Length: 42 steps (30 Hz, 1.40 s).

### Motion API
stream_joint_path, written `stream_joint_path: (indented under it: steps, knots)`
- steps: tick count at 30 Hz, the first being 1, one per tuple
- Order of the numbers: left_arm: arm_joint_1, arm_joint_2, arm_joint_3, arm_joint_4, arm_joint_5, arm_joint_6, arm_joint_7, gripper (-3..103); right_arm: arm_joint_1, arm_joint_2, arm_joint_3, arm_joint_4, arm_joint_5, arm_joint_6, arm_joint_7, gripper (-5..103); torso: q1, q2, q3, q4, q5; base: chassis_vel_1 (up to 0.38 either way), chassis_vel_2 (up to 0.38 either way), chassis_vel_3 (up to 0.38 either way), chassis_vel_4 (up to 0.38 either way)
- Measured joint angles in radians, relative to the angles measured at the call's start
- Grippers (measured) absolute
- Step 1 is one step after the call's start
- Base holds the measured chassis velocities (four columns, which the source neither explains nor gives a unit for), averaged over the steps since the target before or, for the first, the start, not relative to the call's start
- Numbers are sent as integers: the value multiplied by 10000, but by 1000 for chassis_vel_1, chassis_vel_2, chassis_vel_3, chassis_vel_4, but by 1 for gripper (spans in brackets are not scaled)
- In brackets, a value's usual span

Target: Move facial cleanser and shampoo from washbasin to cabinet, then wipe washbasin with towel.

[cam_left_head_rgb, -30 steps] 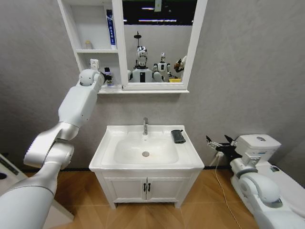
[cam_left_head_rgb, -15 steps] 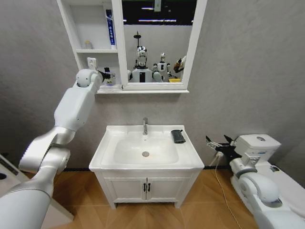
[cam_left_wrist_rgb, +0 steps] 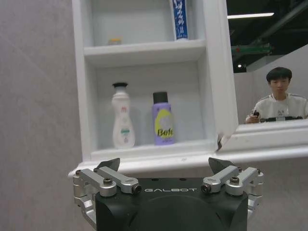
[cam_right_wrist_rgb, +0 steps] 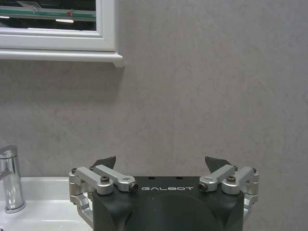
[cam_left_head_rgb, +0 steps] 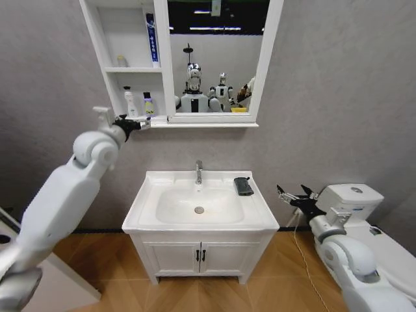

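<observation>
Standing side by side in the cabinet (cam_left_head_rgb: pixel 130 71)'s lowest compartment, I see a white bottle (cam_left_wrist_rgb: pixel 122 117) and purple bottle (cam_left_wrist_rgb: pixel 163 119). My left pincer (cam_left_head_rgb: pixel 134 123) hangs spread and empty just before them. The towel (cam_left_head_rgb: pixel 243 186) lies on the washbasin (cam_left_head_rgb: pixel 199 207)'s right rim, near my spread right pincer (cam_left_head_rgb: pixel 294 198).

Two bottles (cam_left_wrist_rgb: pixel 144 119) block the cabinet's (cam_left_head_rgb: pixel 125 60) lowest compartment; the towel (cam_left_head_rgb: pixel 243 186) lies unobstructed.

Two bottles in the cabinet, towel on the washbasin

Both bottles (cam_left_head_rgb: pixel 138 104) stood side by side in the cabinet's (cam_left_head_rgb: pixel 104 62) lowest compartment; the towel (cam_left_head_rgb: pixel 243 186) lay right of the tap (cam_left_head_rgb: pixel 199 172).
</observation>
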Motion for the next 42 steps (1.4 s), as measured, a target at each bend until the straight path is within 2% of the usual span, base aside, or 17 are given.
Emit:
stream_joint_path:
  steps: [1,2,4,5,7,8,11,12,14,18,24,26,29,33,38,42]
  knots:
    - [1260,-219,-897,-229,572,-298,309,100,38,43,-62,69,15,-46,144,100,1,-1,1,-2,5,0,0,0,0]
    - [1260,-219,-897,-229,572,-298,309,100,38,43,-62,69,15,-46,144,100,1,-1,1,-2,5,0,0,0,0]
    - [3765,-915,-2404,-554,1593,-1069,990,100,24,56,-219,223,20,-154,197,100,3,-2,2,3,-1,0,0,0,0]
    - [3765,-915,-2404,-554,1593,-1069,990,100,24,56,-219,223,20,-154,197,100,3,-2,2,3,-1,0,0,0,0]
    - [5915,-1833,-3964,-878,3019,-1716,2079,100,-57,31,-282,286,-2,-229,186,100,2,-2,1,8,3,0,0,0,0]
    - [5915,-1833,-3964,-878,3019,-1716,2079,100,-57,31,-282,286,-2,-229,186,100,2,-2,1,8,3,0,0,0,0]
    - [7724,-2672,-5183,-1394,3718,-1928,2811,100,-77,24,-287,362,-20,-419,191,100,2,-2,0,4,3,0,0,0,0]
    - [7724,-2672,-5183,-1394,3718,-1928,2811,100,-77,24,-287,362,-20,-419,191,100,2,-2,0,4,3,0,0,0,0]
    - [8579,-3034,-5542,-1767,4027,-2064,3275,100,-70,20,-290,429,-41,-578,260,100,2,-2,0,5,7,0,0,0,0]
    - [9453,-3458,-5701,-2443,4120,-2192,3728,100,-99,58,-258,505,-81,-714,322,100,3,-2,1,3,7,0,0,0,0]
    - [10260,-4022,-5709,-3335,4280,-2393,3850,100,-275,187,-107,603,-180,-749,333,100,3,-2,2,2,7,0,0,0,0]
    - [10700,-4383,-5784,-3821,4440,-2168,3850,100,-383,266,-16,691,-189,-771,354,100,3,-2,2,2,6,0,0,0,0]
    - [10990,-4537,-5901,-4103,4509,-1953,3916,100,-430,264,28,751,-192,-772,348,100,2,-2,1,4,7,0,0,0,0]
    - [11076,-4543,-5953,-4282,4519,-1917,3937,100,-413,237,34,805,-190,-773,348,100,3,-2,2,3,6,0,0,0,0]
    - [11244,-4485,-5816,-4781,4431,-1575,3912,100,-430,250,61,852,-192,-772,373,100,6,-4,3,2,5,0,0,0,0]
    - [12051,-4589,-5624,-5539,4313,-1312,3878,100,-457,231,175,872,-175,-771,378,100,5,-3,2,4,7,0,0,0,0]
